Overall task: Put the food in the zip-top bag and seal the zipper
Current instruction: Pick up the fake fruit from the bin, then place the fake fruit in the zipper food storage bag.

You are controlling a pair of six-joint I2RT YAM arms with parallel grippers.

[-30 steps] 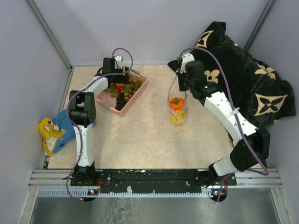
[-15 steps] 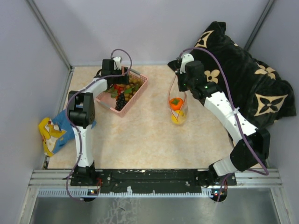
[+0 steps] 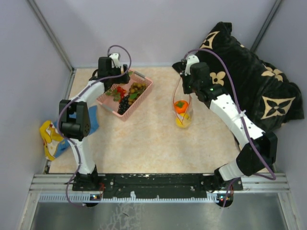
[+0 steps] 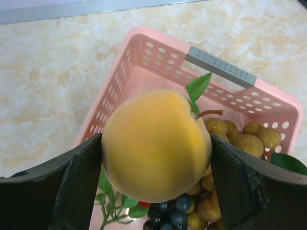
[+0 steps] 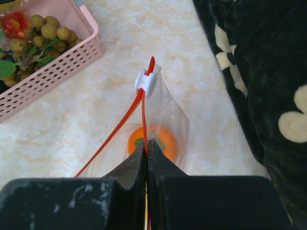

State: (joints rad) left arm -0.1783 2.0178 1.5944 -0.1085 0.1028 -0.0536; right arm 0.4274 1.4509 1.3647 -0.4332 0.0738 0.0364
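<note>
**Left claw holds a yellow fruit over the basket; right claw pinches the bag's mouth**

The left claw is clenched on a round yellow fruit, one finger pressed against each side of it. The fruit fills the gap between the fingers and hangs clear above the pink basket. Below and beyond the claw, tan berries and dark grapes lie in the basket.

The right claw is clamped on the red zipper of the bag. The strip runs straight out from the fingertips to a white slider. The bag hangs under the claw, its bottom on the bench. An orange fruit sits inside, just past the fingertips, with another yellow fruit under it.
</note>
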